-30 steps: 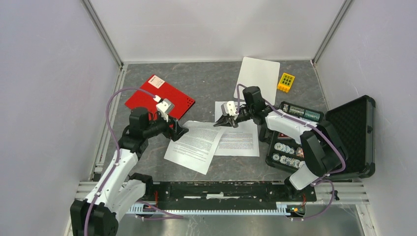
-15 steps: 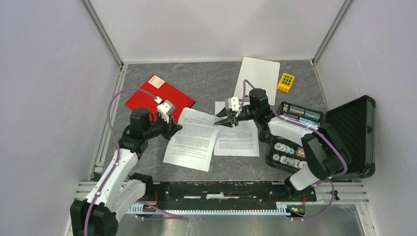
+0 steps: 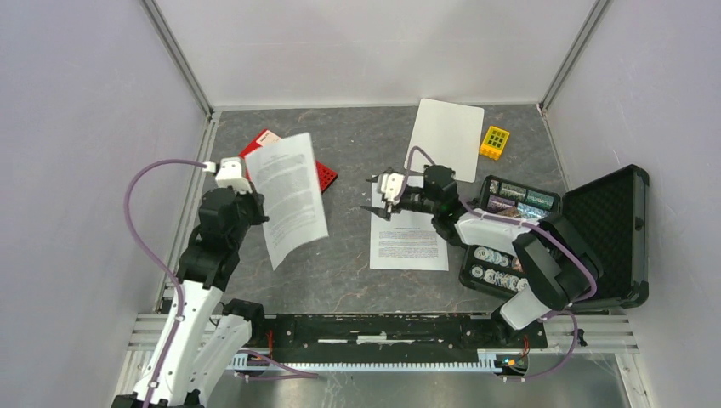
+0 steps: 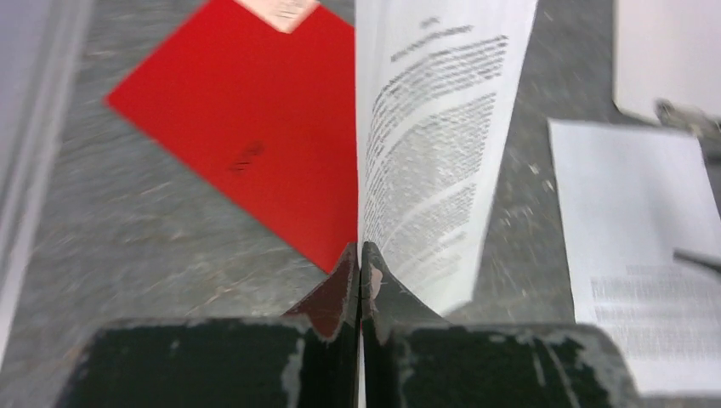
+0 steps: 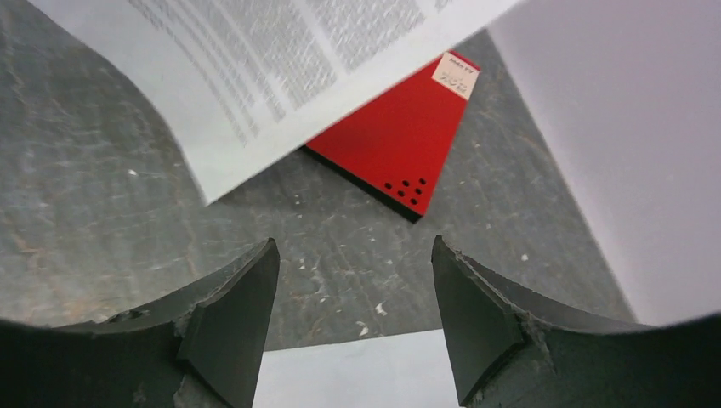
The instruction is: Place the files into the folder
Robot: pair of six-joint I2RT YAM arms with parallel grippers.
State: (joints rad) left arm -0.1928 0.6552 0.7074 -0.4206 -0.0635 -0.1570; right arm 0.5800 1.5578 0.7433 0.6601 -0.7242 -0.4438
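One of the files, a printed sheet (image 3: 289, 197), hangs in the air on edge, pinched at its left edge by my left gripper (image 3: 258, 212), which is shut on it (image 4: 361, 255). The sheet (image 4: 434, 144) partly covers the closed red folder (image 3: 326, 176), which lies flat on the table at the back left (image 4: 246, 144). The other printed sheet (image 3: 409, 238) lies flat right of centre. My right gripper (image 3: 371, 197) hovers open over that sheet's far left corner, with nothing between its fingers (image 5: 353, 280). The right wrist view shows the folder (image 5: 400, 144) beyond the lifted sheet (image 5: 281, 76).
A blank white clipboard (image 3: 445, 127) lies at the back, with a yellow block (image 3: 495, 142) beside it. An open black case (image 3: 608, 229) stands at the right, with poker chips inside it. Walls close in on three sides.
My left gripper shut on the left sheet and took it over from my right gripper, moving it up and left toward the folder. My right gripper opened and drew back slightly from that sheet.
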